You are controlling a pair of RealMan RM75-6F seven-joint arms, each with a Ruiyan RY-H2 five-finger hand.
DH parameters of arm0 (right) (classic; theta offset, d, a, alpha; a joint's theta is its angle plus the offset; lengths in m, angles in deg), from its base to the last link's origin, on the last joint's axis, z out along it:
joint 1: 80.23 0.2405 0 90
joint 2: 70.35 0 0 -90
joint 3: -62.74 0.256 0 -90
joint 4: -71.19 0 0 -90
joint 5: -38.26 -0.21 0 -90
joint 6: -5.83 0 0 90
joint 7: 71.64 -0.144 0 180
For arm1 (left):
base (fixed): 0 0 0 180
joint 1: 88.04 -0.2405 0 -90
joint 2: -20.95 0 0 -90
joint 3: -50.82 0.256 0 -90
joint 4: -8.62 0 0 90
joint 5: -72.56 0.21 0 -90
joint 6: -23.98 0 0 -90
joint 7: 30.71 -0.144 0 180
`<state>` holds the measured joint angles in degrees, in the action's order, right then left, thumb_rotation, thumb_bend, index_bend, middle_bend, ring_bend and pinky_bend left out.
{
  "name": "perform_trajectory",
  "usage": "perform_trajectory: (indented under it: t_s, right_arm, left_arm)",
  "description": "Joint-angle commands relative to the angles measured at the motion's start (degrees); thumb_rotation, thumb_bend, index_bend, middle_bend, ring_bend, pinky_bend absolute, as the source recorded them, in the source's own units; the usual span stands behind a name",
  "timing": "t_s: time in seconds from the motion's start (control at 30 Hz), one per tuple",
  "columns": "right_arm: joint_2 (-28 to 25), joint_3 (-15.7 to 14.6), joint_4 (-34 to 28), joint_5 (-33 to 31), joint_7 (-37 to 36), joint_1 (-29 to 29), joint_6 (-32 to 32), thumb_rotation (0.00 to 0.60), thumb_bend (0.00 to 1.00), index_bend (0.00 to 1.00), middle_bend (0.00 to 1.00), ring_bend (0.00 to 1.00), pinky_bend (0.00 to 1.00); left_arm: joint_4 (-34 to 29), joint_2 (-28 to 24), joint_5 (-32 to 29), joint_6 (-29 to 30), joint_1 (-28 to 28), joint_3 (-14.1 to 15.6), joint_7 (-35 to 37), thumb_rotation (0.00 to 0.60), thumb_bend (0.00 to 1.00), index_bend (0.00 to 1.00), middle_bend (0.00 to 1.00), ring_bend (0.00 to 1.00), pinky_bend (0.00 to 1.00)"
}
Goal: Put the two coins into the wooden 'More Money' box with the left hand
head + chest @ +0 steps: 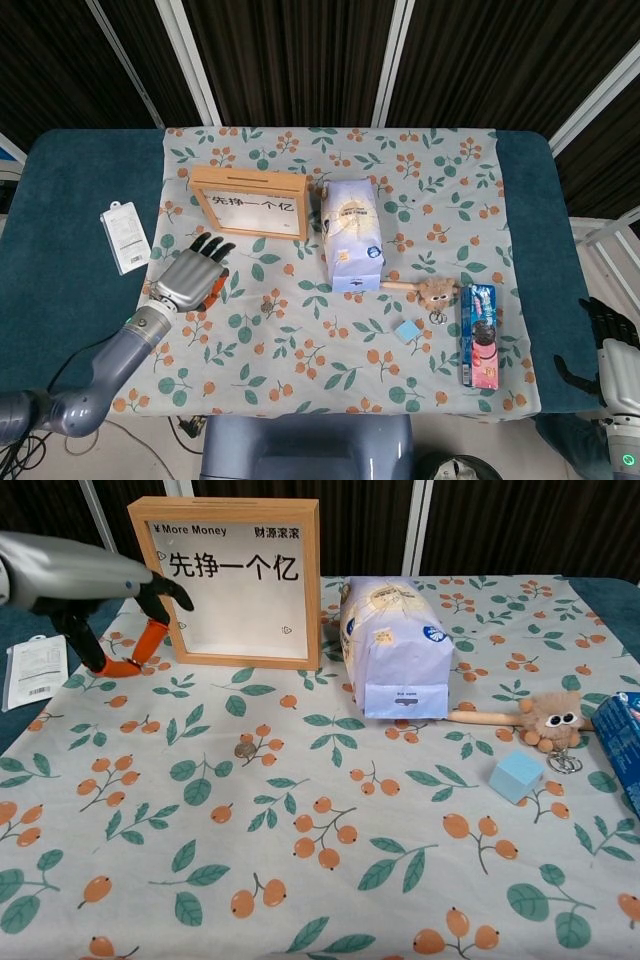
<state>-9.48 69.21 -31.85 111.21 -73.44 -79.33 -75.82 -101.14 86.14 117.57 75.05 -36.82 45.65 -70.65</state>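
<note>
One coin (245, 749) on floral desk (330, 900); left hand (80, 580) raised near wooden box (235, 580), fingers (165, 590) curled, grip unclear

A lab test bench: floral cloth (400, 200) over a blue table (60, 300), dark slatted panels (300, 60) behind.

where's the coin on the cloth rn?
Chest view: the coin lies flat on the floral cloth, left of centre, in front of the More Money box.
</note>
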Motion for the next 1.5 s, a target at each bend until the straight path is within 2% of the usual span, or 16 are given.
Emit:
perform_trajectory:
  t_s: [0.03,0.27,0.43,0.73,0.93,1.07,1.3,1.5]
  right_arm:
    - [0.0,0.0,0.0,0.0,0.0,0.0,0.0,0.600,0.37,0.12,0.08,0.06,0.00]
    - [0.0,0.0,-0.2,-0.3,0.1,-0.1,0.0,0.600,0.37,0.12,0.08,0.06,0.00]
    - [0.2,0.0,-0.5,-0.6,0.0,-0.2,0.1,0.600,0.37,0.12,0.08,0.06,0.00]
    - [0.0,0.2,-1.0,-1.4,-0.6,-0.2,0.4,0.600,0.37,0.12,0.08,0.06,0.00]
    - [0.1,0.4,-1.1,-1.8,-1.1,-0.3,0.3,0.600,0.37,0.12,0.08,0.06,0.00]
    - [0.2,0.5,-1.1,-2.0,-1.0,-0.3,0.5,0.600,0.37,0.12,0.08,0.06,0.00]
    - [0.6,0.2,-1.0,-1.5,0.2,-0.3,0.0,0.600,0.37,0.12,0.08,0.06,0.00]
    - [1.1,1.1,-0.9,-2.9,0.5,-0.5,-0.9,0.600,0.37,0.12,0.08,0.06,0.00]
  left_arm:
    - [-5.2,-7.4,-5.1,-1.2,1.8,-2.5,1.8,0.600,0.59,0.61,0.08,0.00,0.00]
    - [-6.5,-14.6,-10.6,-3.5,4.9,-5.8,4.4,0.600,0.59,0.61,0.08,0.00,0.00]
    - [-4.3,-18.6,-16.9,-8.6,8.9,-7.7,6.4,0.600,0.59,0.60,0.09,0.00,0.00]
    - [2.2,-20.8,-28.9,-17.0,17.4,-7.4,8.3,0.600,0.62,0.60,0.09,0.00,0.00]
    - [11.2,-18.6,-35.7,-24.0,22.8,-4.7,10.3,0.600,0.62,0.60,0.09,0.00,0.00]
    - [18.1,-15.9,-38.3,-30.4,26.1,-2.4,12.0,0.600,0.66,0.59,0.08,0.00,0.00]
    - [30.6,-10.6,-39.1,-39.9,33.0,5.6,14.0,0.600,0.75,0.59,0.08,0.00,0.00]
    - [40.0,-6.8,-38.6,-47.1,36.9,9.2,19.8,0.600,0.78,0.59,0.08,0.00,0.00]
